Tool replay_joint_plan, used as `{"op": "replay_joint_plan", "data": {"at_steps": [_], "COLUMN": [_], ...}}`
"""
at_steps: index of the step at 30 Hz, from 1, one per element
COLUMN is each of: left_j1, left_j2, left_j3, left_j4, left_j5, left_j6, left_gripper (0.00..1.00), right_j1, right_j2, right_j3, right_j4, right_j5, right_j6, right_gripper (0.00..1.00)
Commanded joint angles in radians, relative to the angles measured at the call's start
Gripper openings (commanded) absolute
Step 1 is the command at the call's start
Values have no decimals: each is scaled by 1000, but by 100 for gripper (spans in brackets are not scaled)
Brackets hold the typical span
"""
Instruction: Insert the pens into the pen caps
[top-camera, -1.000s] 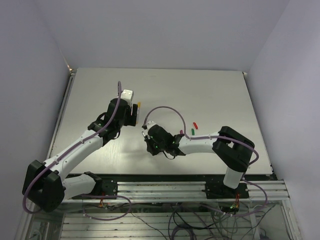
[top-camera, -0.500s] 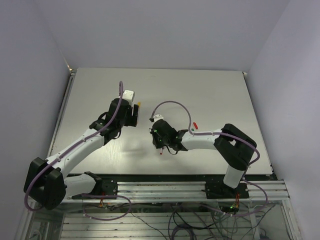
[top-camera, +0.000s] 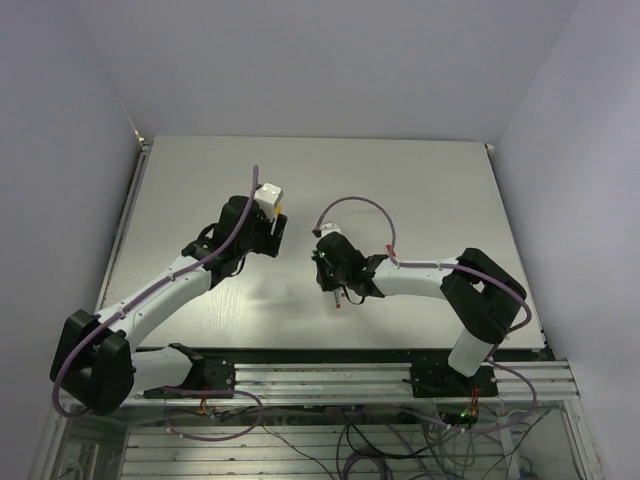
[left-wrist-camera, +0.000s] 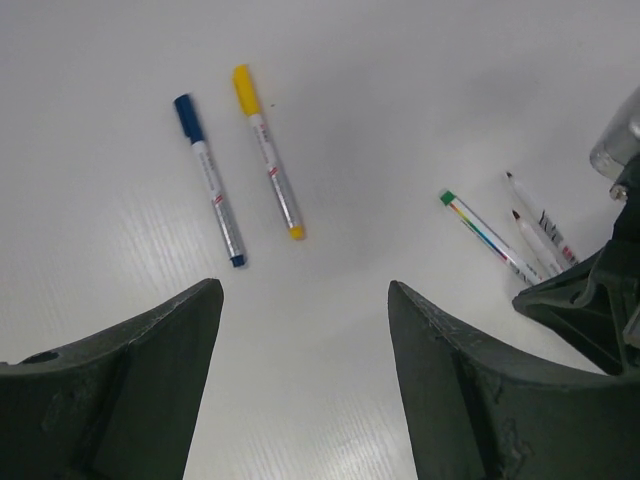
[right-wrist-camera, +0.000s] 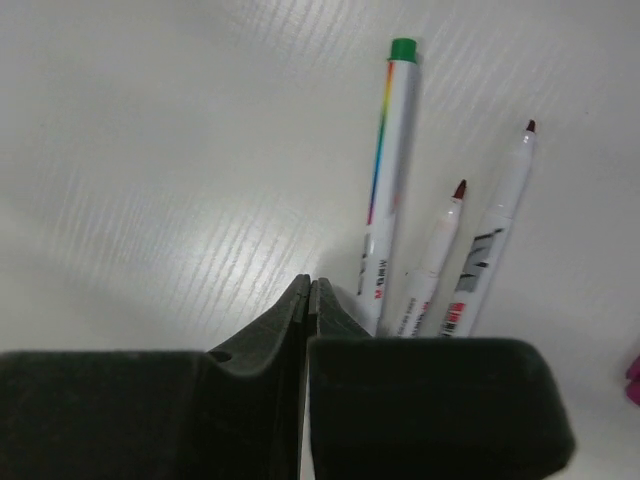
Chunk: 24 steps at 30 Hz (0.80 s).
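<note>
In the left wrist view a blue-capped pen (left-wrist-camera: 210, 180) and a yellow-capped pen (left-wrist-camera: 268, 150) lie side by side on the table. A green-ended pen (left-wrist-camera: 490, 238) and two uncapped pens (left-wrist-camera: 540, 232) lie to the right. My left gripper (left-wrist-camera: 305, 290) is open and empty above the table, near them. My right gripper (right-wrist-camera: 310, 285) is shut with nothing between its jaws, its tips just left of the green-ended pen (right-wrist-camera: 390, 170) and the two uncapped dark-red-tipped pens (right-wrist-camera: 470, 240). From above, the left gripper (top-camera: 270, 228) and the right gripper (top-camera: 338, 275) face each other mid-table.
A red cap (top-camera: 391, 256) shows partly beside the right arm's purple cable (top-camera: 355, 205). Something magenta (right-wrist-camera: 634, 375) sits at the right edge of the right wrist view. The right gripper's body (left-wrist-camera: 590, 300) fills the right edge of the left wrist view.
My right gripper has moved to the right and a little forward, staying shut. My left gripper has shifted slightly back and right. The green cap is now hidden behind the right arm.
</note>
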Motion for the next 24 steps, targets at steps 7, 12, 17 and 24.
{"op": "replay_joint_plan", "data": {"at_steps": [7,12,17,24], "left_j1": [-1,-1,6,12], "left_j2": [187,231,311,499], "left_j3": [152,218,301,426], "left_j4": [-78,-124,-196,-264], "left_j5": [331,438,616,851], "left_j6": [593,849,1033,1169], "left_gripper": [77,90,91,98], "right_j1": [0,0,-1,0], "right_j2": [-268,-450,-600,-736], "right_j3": [-30,-50,-72,-79], "right_j4": [-82,-264,-397,-516], "right_j5": [55,229,346,441], "right_j6": [12,108,199,315], "right_gripper": [0,26,48,54]}}
